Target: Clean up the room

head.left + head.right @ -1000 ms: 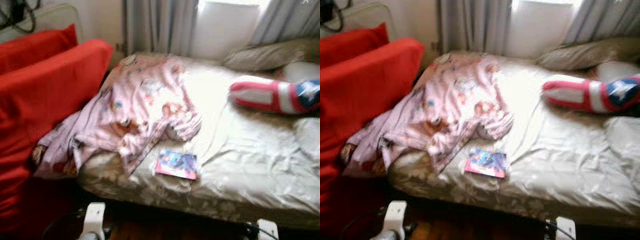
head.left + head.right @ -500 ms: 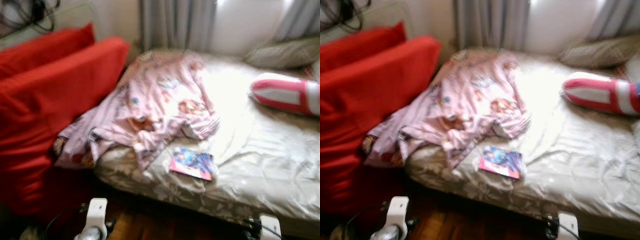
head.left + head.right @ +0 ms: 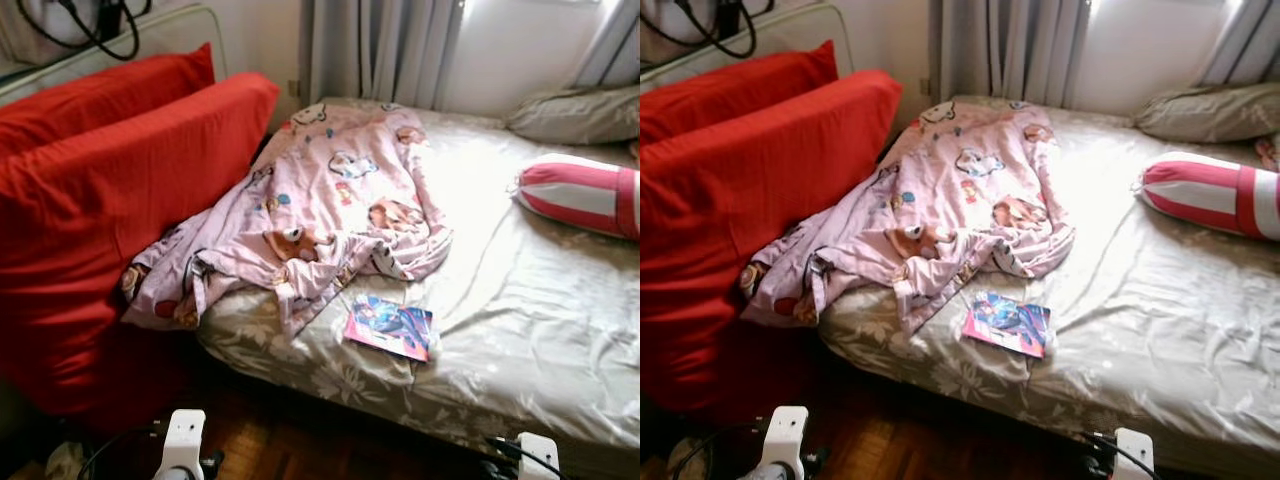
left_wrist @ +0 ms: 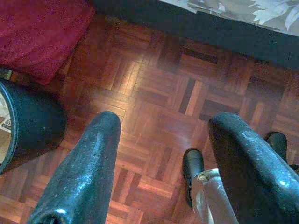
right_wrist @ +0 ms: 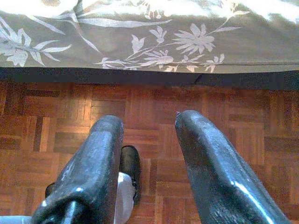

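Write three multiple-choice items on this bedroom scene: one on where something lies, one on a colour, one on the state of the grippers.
1. Where does the small book lie?
A. on the floor
B. on the bed sheet just below the pink blanket
C. on the red cushions

2. What colour are the big cushions beside the bed?
A. red
B. blue
C. green

3. How do the left gripper and right gripper stand?
A. both shut on cloth
B. one holds the book
C. both open, holding nothing, over the wooden floor

Key: 1 B, the book rests on the sheet near the bed's front edge; 2 A, both cushions are red; 3 C, floor shows between the parted fingers.
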Available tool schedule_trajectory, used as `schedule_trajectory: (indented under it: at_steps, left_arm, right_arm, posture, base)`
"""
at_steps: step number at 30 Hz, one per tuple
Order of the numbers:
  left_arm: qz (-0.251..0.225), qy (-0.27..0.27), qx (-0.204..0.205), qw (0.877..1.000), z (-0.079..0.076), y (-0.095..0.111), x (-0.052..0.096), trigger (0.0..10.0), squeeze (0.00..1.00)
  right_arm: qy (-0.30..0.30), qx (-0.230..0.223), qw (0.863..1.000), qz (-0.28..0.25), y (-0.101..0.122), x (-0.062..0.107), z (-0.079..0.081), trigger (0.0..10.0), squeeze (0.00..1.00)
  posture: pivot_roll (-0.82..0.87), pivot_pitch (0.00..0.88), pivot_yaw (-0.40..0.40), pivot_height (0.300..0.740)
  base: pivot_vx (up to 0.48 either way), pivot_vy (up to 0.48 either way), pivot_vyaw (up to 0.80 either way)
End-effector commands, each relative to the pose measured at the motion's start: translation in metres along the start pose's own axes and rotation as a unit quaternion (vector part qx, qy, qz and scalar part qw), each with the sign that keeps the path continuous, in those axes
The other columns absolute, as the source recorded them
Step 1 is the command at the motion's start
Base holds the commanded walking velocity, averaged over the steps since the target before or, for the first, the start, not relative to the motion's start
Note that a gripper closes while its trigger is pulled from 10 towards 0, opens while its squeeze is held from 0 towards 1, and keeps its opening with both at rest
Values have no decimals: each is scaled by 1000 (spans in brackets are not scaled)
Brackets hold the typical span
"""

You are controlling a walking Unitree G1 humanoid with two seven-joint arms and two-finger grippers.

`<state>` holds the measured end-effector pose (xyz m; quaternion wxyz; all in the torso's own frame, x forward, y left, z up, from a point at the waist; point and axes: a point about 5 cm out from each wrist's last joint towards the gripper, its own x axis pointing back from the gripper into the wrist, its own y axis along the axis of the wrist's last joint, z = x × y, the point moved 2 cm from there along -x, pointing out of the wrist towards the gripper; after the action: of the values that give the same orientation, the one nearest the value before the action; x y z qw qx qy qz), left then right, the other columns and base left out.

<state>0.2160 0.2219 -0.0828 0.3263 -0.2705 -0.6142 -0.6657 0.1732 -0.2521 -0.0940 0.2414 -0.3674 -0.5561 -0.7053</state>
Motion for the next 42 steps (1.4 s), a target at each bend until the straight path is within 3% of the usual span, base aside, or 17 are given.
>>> schedule_trajectory:
  at_steps: [1,7,10,24,42]
  left_arm:
    - [-3,0,0,1000,2,1,0,10000,0]
    - [-4,0,0,1000,1,2,0,10000,0]
    - [-4,0,1,1000,1,3,0,10000,0]
    - [-5,0,3,1000,1,4,-1,10000,0]
    - [-20,-7,3,1000,-2,12,-2,10000,0]
  right_arm:
    - [8,12,1000,-4,2,1,-2,10000,0]
    - [7,0,1000,-7,2,1,-2,10000,0]
    - [8,-18,1000,-12,2,1,-1,10000,0]
    - [16,1,1000,-14,4,1,0,10000,0]
    - [-7,-25,999,-19,3,1,-3,10000,0]
  posture:
    - [58,0,-7,740]
    - [56,0,-6,740]
    - [56,0,-6,740]
    - [56,0,-6,740]
    - [58,0,-4,740]
  base:
    - [0,0,800]
    - [80,0,733]
    - [246,0,0]
    - [274,0,0]
    - [279,0,0]
